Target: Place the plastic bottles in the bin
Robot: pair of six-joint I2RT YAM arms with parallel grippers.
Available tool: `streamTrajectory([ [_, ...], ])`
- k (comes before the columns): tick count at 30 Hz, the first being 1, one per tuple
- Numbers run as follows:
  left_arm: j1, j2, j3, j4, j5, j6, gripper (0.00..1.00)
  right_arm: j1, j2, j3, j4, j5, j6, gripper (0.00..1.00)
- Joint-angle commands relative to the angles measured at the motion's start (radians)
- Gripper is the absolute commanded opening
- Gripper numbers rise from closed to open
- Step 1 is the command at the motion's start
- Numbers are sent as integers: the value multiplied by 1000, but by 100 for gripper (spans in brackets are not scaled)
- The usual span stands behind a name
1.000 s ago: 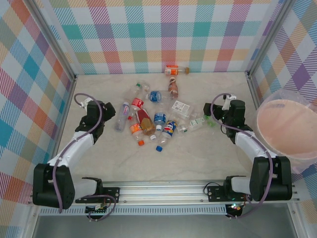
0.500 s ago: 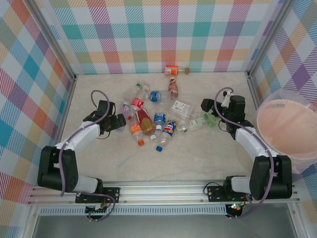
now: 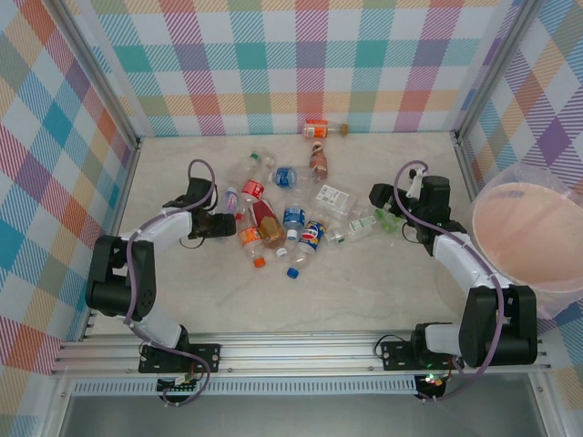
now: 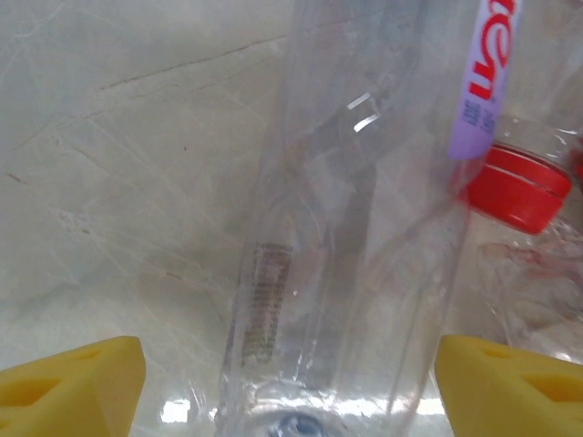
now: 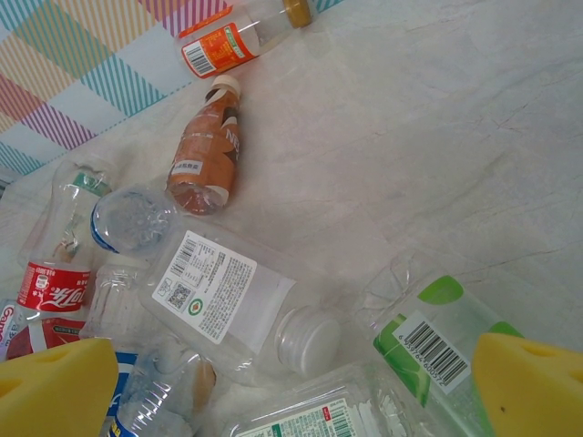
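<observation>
Bottle [image 4: 355,228] inside left claw [image 4: 291,387], perhaps ungripped

Heap of plastic bottles [image 3: 282,214] mid-table [image 3: 364,291]. Far-wall bottle [image 3: 325,128] lies apart behind the heap, with another bottle [image 3: 318,161] between it and the heap. The bin [image 3: 524,280] sits right, well apart from the heap, seemingly past the table edge. The left gripper [image 3: 221,224] is at the heap's left edge, with the leftmost bottle [image 4: 355,228] between its fingers, gap either side. The right gripper [image 3: 383,205] is at the heap's right edge.
</observation>
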Motion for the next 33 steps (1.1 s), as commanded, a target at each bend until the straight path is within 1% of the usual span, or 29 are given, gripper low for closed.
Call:
streamTrajectory([
  [1, 20, 43, 37, -9, 32, 35, 80, 7, 6, 39, -14, -8, -22, 100],
  [5, 23, 77, 43, 1, 23, 38, 73, 9, 8, 50, -22, -26, -19, 100],
  [8, 24, 71, 37, 11, 25, 37, 62, 12, 2, 63, -34, -42, -19, 100],
  [11, 25, 31, 14, 25, 7, 31, 55, 16, -15, 76, -52, -54, -16, 100],
  [13, 25, -5, -1, 30, -10, 21, 51, 22, -29, 79, -59, -65, -8, 100],
  [15, 25, -56, -40, 64, -12, 7, 51, 27, -45, 79, -63, -70, 4, 100],
  [17, 24, -102, -70, 74, -30, -23, 49, 30, -59, 77, -65, -70, 13, 100],
  [20, 21, -195, -120, 82, -22, -75, 47, 34, -76, 71, -69, -76, 40, 100],
  [22, 7, -271, -151, 95, -5, -105, 46, 37, -80, 70, -64, -99, 75, 100],
  [24, -21, -357, -173, 108, 1, -135, 45, 40, -75, 66, -43, -154, 122, 100],
  [26, -46, -431, -197, 162, 47, -193, 45, 49, -62, 62, -17, -205, 166, 100],
  [28, -85, -495, -219, 235, 143, -249, 44, 58, -41, 75, -14, -257, 212, 100],
  [30, -129, -527, -228, 304, 215, -293, 44, 70, -18, 92, 7, -331, 252, 100],
  [32, -165, -532, -228, 383, 301, -329, 44, 89, 1, 100, 71, -412, 288, 100],
  [33, -177, -523, -227, 433, 365, -350, 45, 101, 12, 102, 116, -459, 292, 100],
])
